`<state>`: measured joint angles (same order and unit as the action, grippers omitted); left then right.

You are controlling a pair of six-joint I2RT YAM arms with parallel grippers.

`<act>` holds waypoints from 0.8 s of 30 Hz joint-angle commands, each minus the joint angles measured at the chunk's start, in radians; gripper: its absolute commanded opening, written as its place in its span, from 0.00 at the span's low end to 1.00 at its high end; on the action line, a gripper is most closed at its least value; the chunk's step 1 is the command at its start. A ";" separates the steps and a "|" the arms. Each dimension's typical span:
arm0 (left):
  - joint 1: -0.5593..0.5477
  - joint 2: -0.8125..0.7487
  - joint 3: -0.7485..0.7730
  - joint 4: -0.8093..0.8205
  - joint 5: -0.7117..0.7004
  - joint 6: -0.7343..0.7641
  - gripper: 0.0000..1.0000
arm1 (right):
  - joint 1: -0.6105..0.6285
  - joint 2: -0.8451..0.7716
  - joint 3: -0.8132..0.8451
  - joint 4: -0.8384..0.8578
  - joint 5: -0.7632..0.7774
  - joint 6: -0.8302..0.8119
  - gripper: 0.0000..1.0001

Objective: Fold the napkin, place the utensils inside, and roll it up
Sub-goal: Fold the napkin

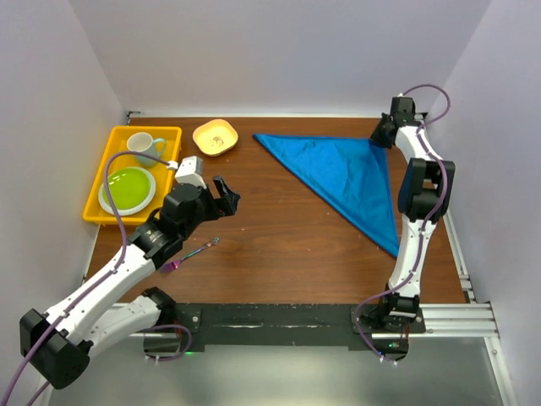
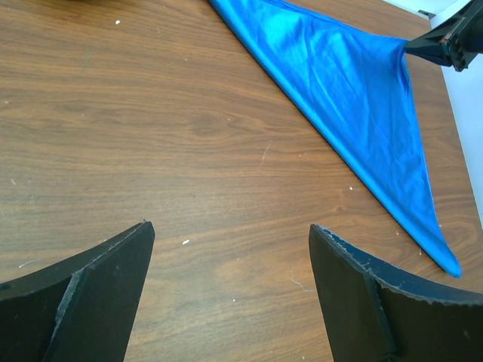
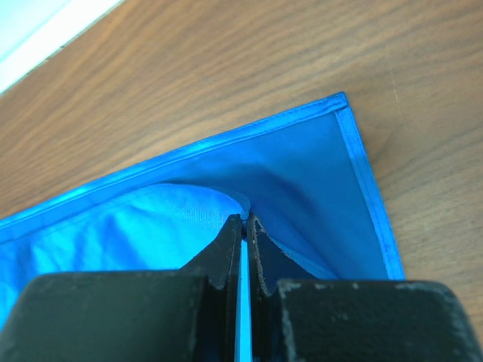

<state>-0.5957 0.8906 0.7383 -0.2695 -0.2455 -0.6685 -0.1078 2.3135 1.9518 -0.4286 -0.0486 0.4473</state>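
At far right, the right end effector (image 3: 243, 220) clamps the napkin (image 1: 347, 169); left end effector (image 1: 226, 192) gapes

You have a yellow tray (image 1: 95, 182) at the far left of the wooden table (image 1: 279, 241), holding a pale cup (image 1: 144, 146) behind a green plate (image 1: 128, 189), with a small yellow bowl (image 1: 215, 137) just right of it.

Left arm reaches forward and well above the table at centre-left, wrist angled down. Left gripper (image 1: 224, 196) has its jaws spread wide with nothing between them. Right arm stretches to the far right, elbow bent. Right gripper (image 3: 243, 222) is clamped tight on the napkin (image 3: 302, 166), seemingly near a corner.
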 commanded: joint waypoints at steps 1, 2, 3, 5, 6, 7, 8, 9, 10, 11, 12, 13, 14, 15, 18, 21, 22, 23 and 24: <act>0.007 0.010 0.007 0.050 0.006 0.017 0.89 | -0.020 0.000 0.047 0.045 -0.019 0.019 0.00; 0.010 0.013 0.009 0.050 0.008 0.017 0.89 | -0.021 0.003 0.048 0.048 -0.020 0.022 0.00; 0.010 0.013 0.010 0.050 0.008 0.015 0.89 | -0.021 0.009 0.052 0.050 -0.022 0.021 0.00; 0.010 0.016 0.009 0.053 0.009 0.015 0.89 | -0.023 0.015 0.058 0.054 -0.022 0.019 0.00; 0.008 0.016 0.009 0.052 0.009 0.014 0.89 | -0.023 0.021 0.064 0.056 -0.026 0.018 0.00; 0.010 0.019 0.009 0.053 0.012 0.010 0.89 | -0.024 0.024 0.064 0.059 -0.030 0.014 0.00; 0.008 0.022 0.009 0.053 0.012 0.010 0.89 | -0.026 0.026 0.065 0.065 -0.028 0.016 0.00; 0.008 0.022 0.009 0.055 0.012 0.009 0.89 | -0.026 0.030 0.071 0.068 -0.031 0.014 0.00; 0.008 0.024 0.009 0.056 0.014 0.009 0.89 | -0.029 0.038 0.076 0.070 -0.030 0.013 0.00; 0.010 0.027 0.009 0.059 0.015 0.009 0.89 | -0.030 0.044 0.082 0.064 -0.031 0.013 0.00; 0.011 0.027 0.009 0.061 0.017 0.009 0.89 | -0.030 0.050 0.097 0.059 -0.031 0.011 0.00; 0.011 0.030 0.009 0.061 0.020 0.009 0.89 | -0.033 0.056 0.102 0.056 -0.030 0.013 0.00; 0.011 0.031 0.010 0.061 0.020 0.009 0.89 | -0.033 0.057 0.104 0.056 -0.028 0.014 0.00; 0.011 0.034 0.010 0.061 0.022 0.009 0.89 | -0.035 0.057 0.104 0.057 -0.027 0.017 0.00; 0.010 0.037 0.012 0.064 0.023 0.009 0.89 | -0.038 0.067 0.122 0.048 -0.020 0.019 0.00; 0.013 0.038 0.013 0.064 0.026 0.010 0.89 | -0.041 0.072 0.125 0.034 -0.005 0.019 0.00; 0.013 0.038 0.013 0.064 0.028 0.009 0.89 | -0.041 0.070 0.121 0.036 -0.002 0.021 0.00; 0.013 0.039 0.013 0.064 0.026 0.009 0.89 | -0.043 0.069 0.115 0.036 0.000 0.021 0.00; 0.013 0.038 0.013 0.062 0.028 0.009 0.89 | -0.044 0.066 0.108 0.034 0.001 0.021 0.00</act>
<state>-0.5892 0.9291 0.7383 -0.2493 -0.2211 -0.6689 -0.1398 2.3890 2.0270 -0.4023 -0.0692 0.4557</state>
